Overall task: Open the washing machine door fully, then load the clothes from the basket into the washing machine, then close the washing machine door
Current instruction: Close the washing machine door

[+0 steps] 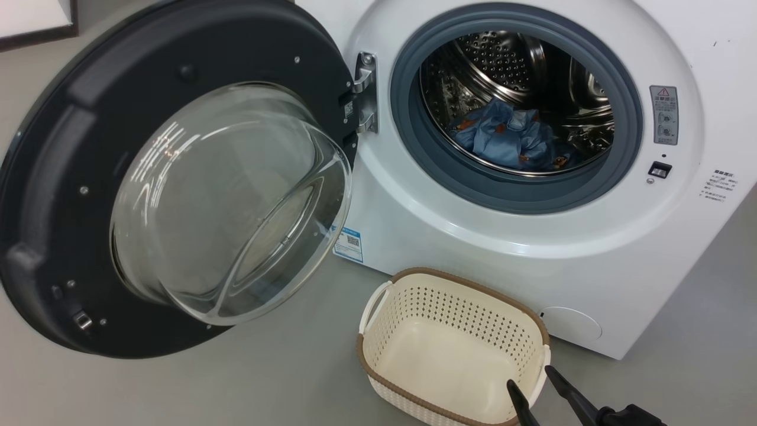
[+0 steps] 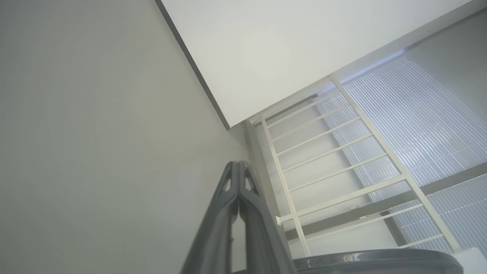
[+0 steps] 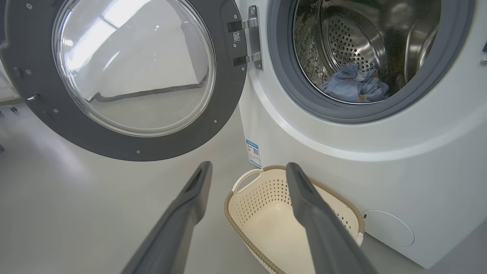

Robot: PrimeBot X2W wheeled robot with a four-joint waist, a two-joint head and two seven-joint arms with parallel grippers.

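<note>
Reading the scene from my station, I judge the job two-thirds done: the washing machine door (image 1: 77,148) stands swung wide on its hinge, off to the left of the head view, with its glass bowl bulging toward the camera. The clothes (image 1: 508,142) lie as a crumpled blue heap low in the steel drum of the washing machine (image 1: 449,236). I cannot pick out a cream garment among them for certain. The basket (image 1: 449,275) sits on the floor just in front of the machine's lower front, and I see nothing in it, so I reckon that only closing the door is left. My right gripper (image 1: 529,378) hangs over the basket's near right corner with its fingers spread and nothing between them; one tip looks to be inside the brown rim and the other outside it. My left gripper (image 2: 238,167) has its two fingers pressed flat together with nothing pinched, pointing level past a pale wall toward a white railed frame (image 2: 323,152). A dark curved edge shows at the bottom of that view, but I cannot tell what it belongs to. For room, the grey floor (image 1: 266,378) left of the basket and under the door lies open. The edge to watch is the door's lower rim: I cannot tell whether it will pass over the basket's handle as it swings, and I would lift the right arm clear of that arc first.
</note>
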